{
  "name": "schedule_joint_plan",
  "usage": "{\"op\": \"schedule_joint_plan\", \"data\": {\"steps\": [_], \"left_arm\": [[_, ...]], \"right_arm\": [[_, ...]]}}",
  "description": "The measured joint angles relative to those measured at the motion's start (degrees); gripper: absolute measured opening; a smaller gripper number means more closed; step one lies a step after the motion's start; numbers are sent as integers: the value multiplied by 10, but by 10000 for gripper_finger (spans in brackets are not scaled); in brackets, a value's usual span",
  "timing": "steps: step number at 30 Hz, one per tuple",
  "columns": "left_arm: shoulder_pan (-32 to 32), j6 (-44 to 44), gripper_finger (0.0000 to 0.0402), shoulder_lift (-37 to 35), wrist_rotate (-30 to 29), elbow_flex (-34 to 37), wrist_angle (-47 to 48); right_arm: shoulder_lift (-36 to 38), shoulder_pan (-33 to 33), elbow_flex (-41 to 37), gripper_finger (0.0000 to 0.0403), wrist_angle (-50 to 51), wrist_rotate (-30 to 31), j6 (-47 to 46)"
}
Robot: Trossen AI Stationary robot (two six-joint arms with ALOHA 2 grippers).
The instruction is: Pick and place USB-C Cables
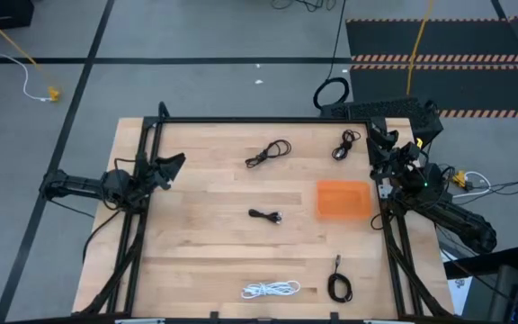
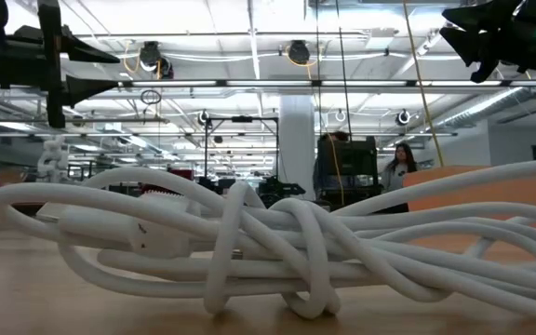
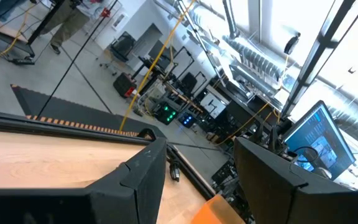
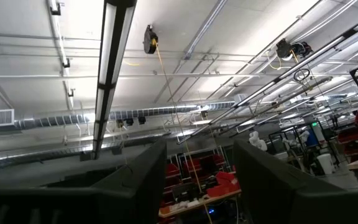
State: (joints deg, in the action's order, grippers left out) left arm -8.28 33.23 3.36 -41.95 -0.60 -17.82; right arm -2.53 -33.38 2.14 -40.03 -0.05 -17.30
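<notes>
Five small coiled cables lie flat on the wooden table. In the high view, black ones are at the far middle (image 1: 268, 153), far right (image 1: 346, 144), centre (image 1: 265, 215) and near right (image 1: 339, 283). The white cable (image 1: 271, 289) lies at the near edge and fills the low view (image 2: 277, 247). The orange tray (image 1: 343, 199) sits right of centre. My left gripper (image 1: 171, 166) hangs open over the table's left edge (image 3: 197, 149). My right gripper (image 1: 385, 139) is raised at the far right, open, and tipped up toward the ceiling (image 4: 197, 149).
A black frame (image 1: 241, 120) runs along the table's edges. Beyond the far edge, a larger round black cord loop (image 1: 332, 93) and a yellow cord (image 1: 418, 45) lie on the floor. A person (image 2: 401, 167) stands far back in the room.
</notes>
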Motion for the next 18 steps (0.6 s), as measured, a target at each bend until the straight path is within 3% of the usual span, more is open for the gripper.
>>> {"op": "schedule_joint_plan", "data": {"steps": [18], "left_arm": [[0, 0, 191, 0, 0, 0, 0]], "right_arm": [[0, 0, 0, 177, -15, 0, 0]]}}
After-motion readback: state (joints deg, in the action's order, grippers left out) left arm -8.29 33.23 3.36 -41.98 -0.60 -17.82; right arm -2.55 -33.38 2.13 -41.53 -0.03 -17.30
